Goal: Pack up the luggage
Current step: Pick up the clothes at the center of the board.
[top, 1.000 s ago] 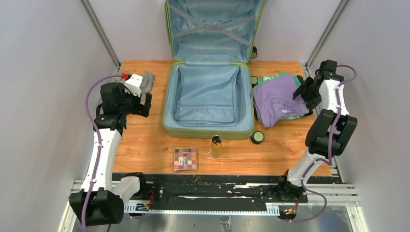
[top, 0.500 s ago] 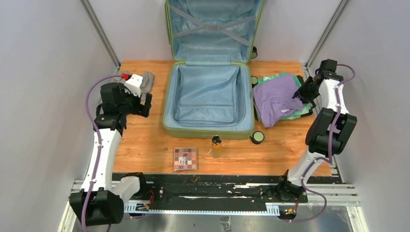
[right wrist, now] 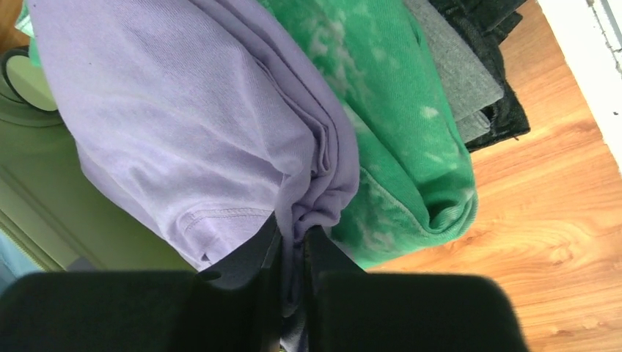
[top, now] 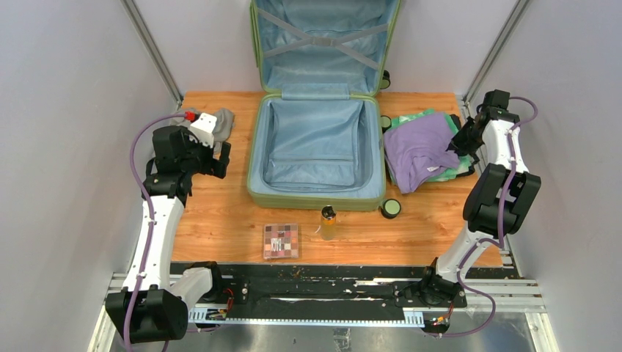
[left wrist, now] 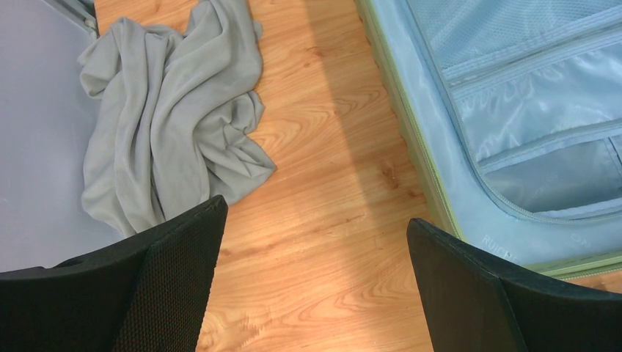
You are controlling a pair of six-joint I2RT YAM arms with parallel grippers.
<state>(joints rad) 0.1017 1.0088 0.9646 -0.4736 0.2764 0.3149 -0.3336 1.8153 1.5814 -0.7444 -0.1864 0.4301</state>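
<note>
Closing over the last second, right gripper [right wrist: 293, 246] now pinches a fold of the purple shirt [right wrist: 183, 125], right of frame; left gripper [left wrist: 315, 216] hangs wide apart, holding nothing. Open luggage [top: 315, 147] sits unfilled at table [top: 220, 213] centre; shirt looks ready to lift across.

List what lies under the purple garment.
Under the purple garment lies a green garment, then a grey cloth and a black cloth. Anything beneath those is covered.
</note>
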